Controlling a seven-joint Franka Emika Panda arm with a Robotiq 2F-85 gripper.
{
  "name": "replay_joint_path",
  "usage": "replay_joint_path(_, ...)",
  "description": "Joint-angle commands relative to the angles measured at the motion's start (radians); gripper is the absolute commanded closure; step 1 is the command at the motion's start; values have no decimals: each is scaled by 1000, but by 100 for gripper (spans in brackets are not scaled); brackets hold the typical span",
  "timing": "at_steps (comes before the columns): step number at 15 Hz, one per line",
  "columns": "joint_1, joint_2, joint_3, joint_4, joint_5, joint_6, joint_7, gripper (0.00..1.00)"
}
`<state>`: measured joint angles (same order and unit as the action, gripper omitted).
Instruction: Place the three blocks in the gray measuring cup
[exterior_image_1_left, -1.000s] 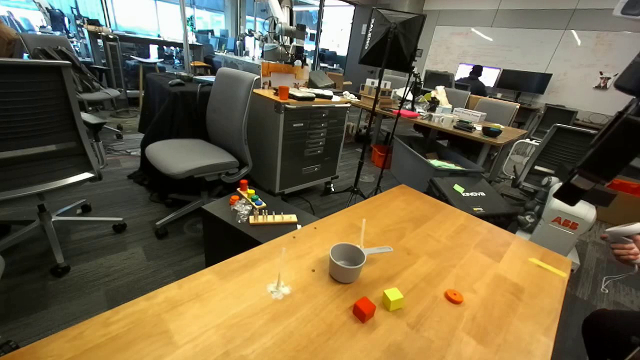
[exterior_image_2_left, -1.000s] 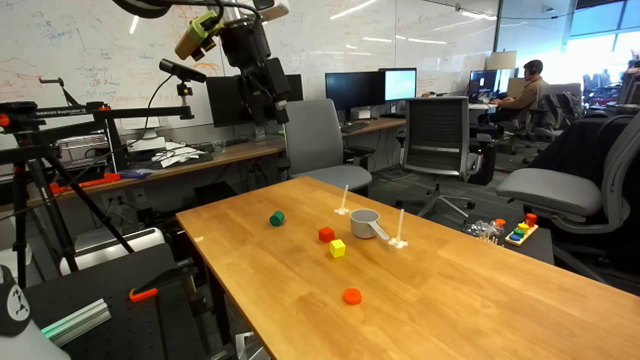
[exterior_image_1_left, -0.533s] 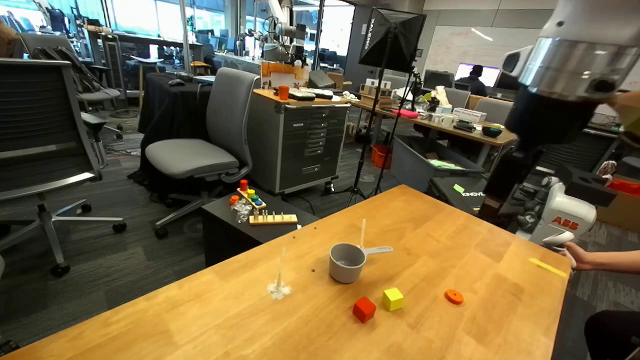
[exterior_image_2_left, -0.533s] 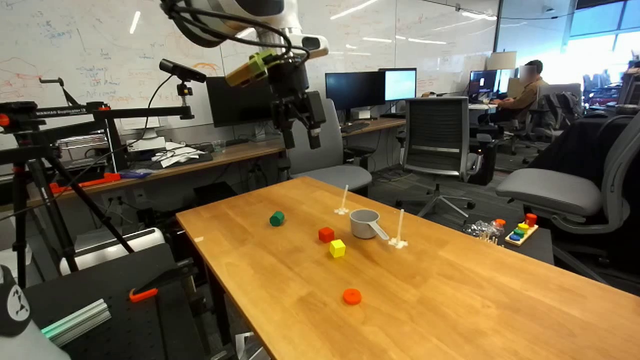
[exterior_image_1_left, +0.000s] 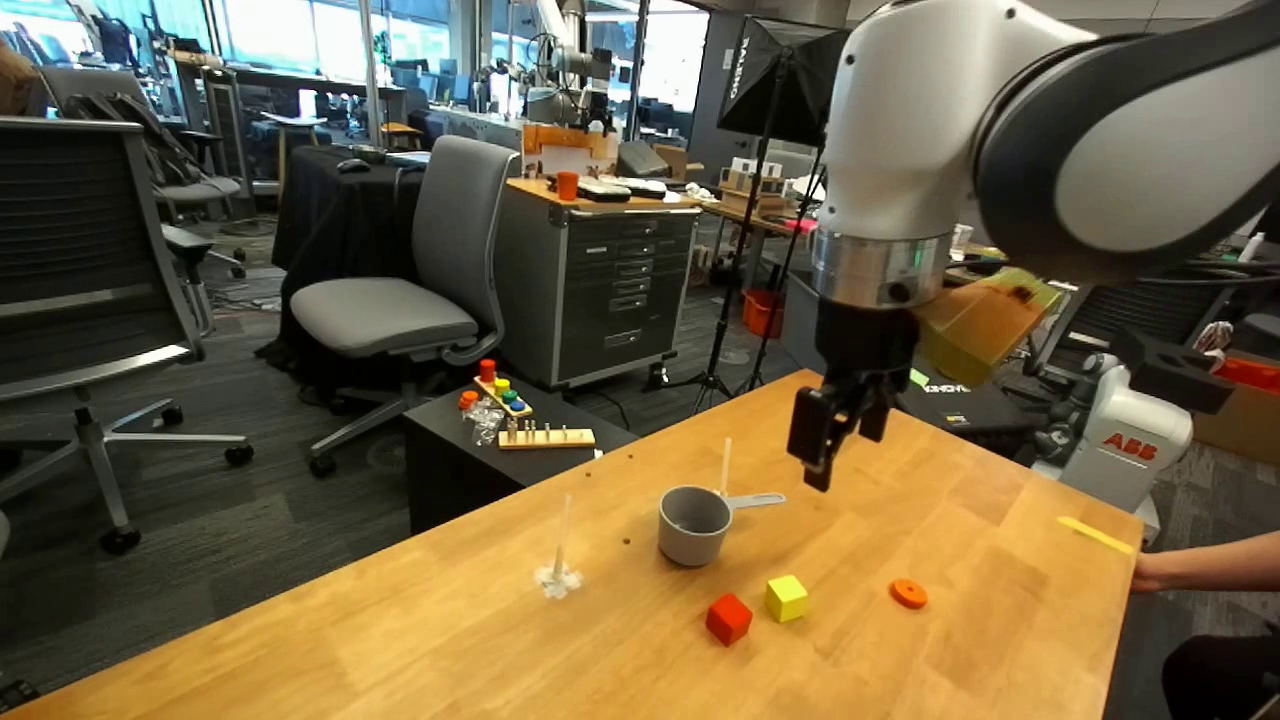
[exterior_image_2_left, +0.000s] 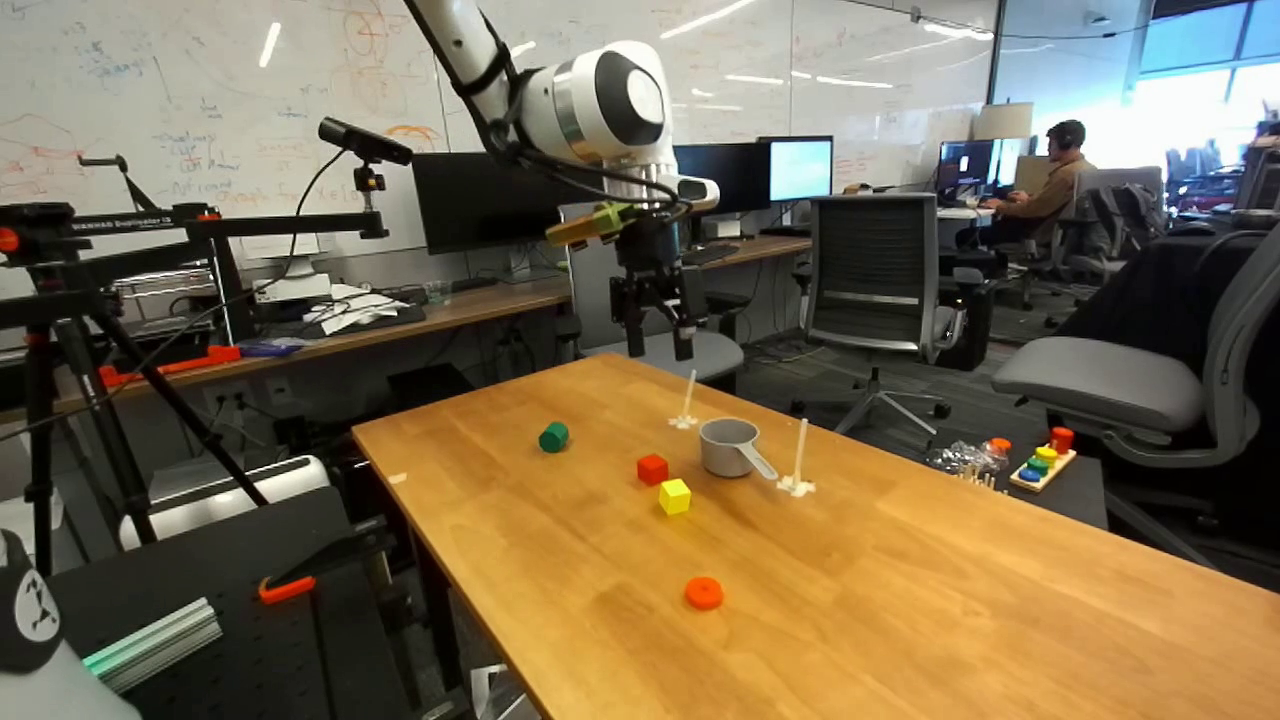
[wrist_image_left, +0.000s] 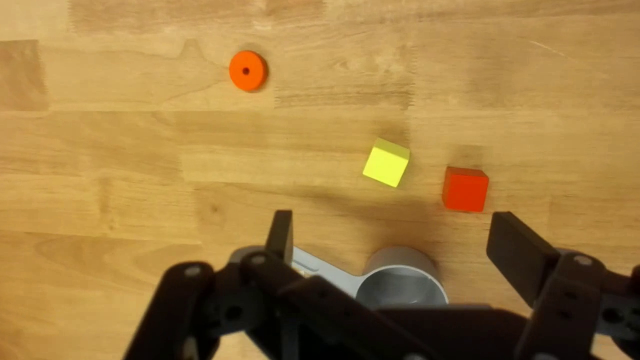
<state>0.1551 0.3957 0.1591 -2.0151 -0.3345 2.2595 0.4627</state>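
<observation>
The gray measuring cup (exterior_image_1_left: 690, 538) stands upright on the table, its pale handle pointing sideways. Close to it lie a red cube (exterior_image_1_left: 728, 619) and a yellow-green cube (exterior_image_2_left: 675, 497), slightly apart. A flat orange disc with a center hole (wrist_image_left: 247, 70) rests farther off. My gripper (exterior_image_2_left: 660, 350) hangs well above the table, pointing down, jaws wide apart with nothing held. In the wrist view the cup (wrist_image_left: 400, 259) appears below and between the fingertips of the gripper (wrist_image_left: 392, 220); its lower part is hidden by the gripper body, and the visible inside holds no block.
Two thin upright rods (exterior_image_2_left: 690, 398) with whitish blobs at their bases flank the cup; the nearer rod (exterior_image_2_left: 800, 455) stands by its handle. A green block (exterior_image_2_left: 553, 437) lies on the wooden table (exterior_image_2_left: 900, 600). A person's arm (exterior_image_1_left: 1210, 565) reaches to the table's edge.
The arm has swung in over the table and come lower, moving left in an exterior view and right in another. Cup and blocks have stayed put. The person's arm shifted at the edge.
</observation>
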Motion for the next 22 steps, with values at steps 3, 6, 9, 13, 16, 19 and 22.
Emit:
replay_joint_path(3, 139, 237, -89, 219, 18, -105, 37, 0)
replay_joint_path(6, 170, 313, -116, 271, 31, -128, 40, 0)
replay_joint_path(9, 180, 378, -119, 333, 55, -161, 14, 0)
replay_joint_path(13, 184, 430, -100, 419, 128, -192, 4, 0)
replay_joint_path(16, 199, 415, -118, 383, 131, -151, 16, 0)
replay_joint_path(19, 212, 429, -116, 422, 139, -172, 20, 0)
replay_joint_path(22, 214, 438, -129, 424, 133, -172, 37, 0)
